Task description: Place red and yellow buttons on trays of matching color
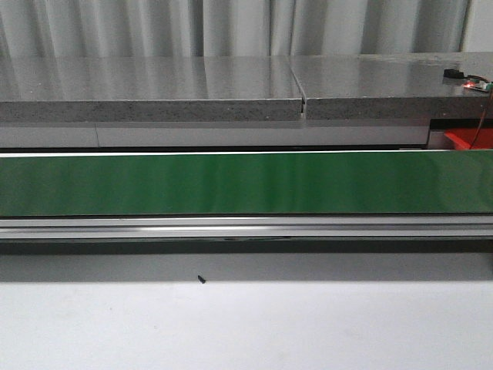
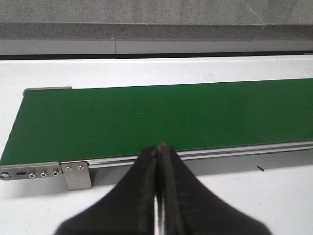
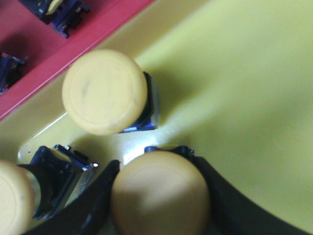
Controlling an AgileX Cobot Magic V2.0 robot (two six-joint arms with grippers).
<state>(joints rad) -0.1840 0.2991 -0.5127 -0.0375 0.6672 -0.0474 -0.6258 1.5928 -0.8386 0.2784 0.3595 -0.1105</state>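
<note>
Grey curtains hung behind a speckled stone counter (image 1: 154, 89), and in front of it a green belt (image 1: 231, 183) ran across the white table (image 1: 246, 327). No arm showed in the front view; a red tray corner (image 1: 464, 139) peeked out at the far right, below a small circuit board (image 1: 471, 82) on the counter.

In the left wrist view the left gripper (image 2: 158, 196) hung over the table's near edge of the belt, its black fingers (image 2: 142, 186) pressed together with nothing between them.

The right wrist view looked down into a yellow tray (image 3: 244, 83) with the red tray's rim (image 3: 73, 44) just beside it. The right gripper (image 3: 159, 196) was clamped on a yellow button (image 3: 159, 193), a finger on each side of its cap. A second button (image 3: 104, 91) stood upright in the yellow tray close by, and a third (image 3: 14, 196) sat at the picture's edge
</note>
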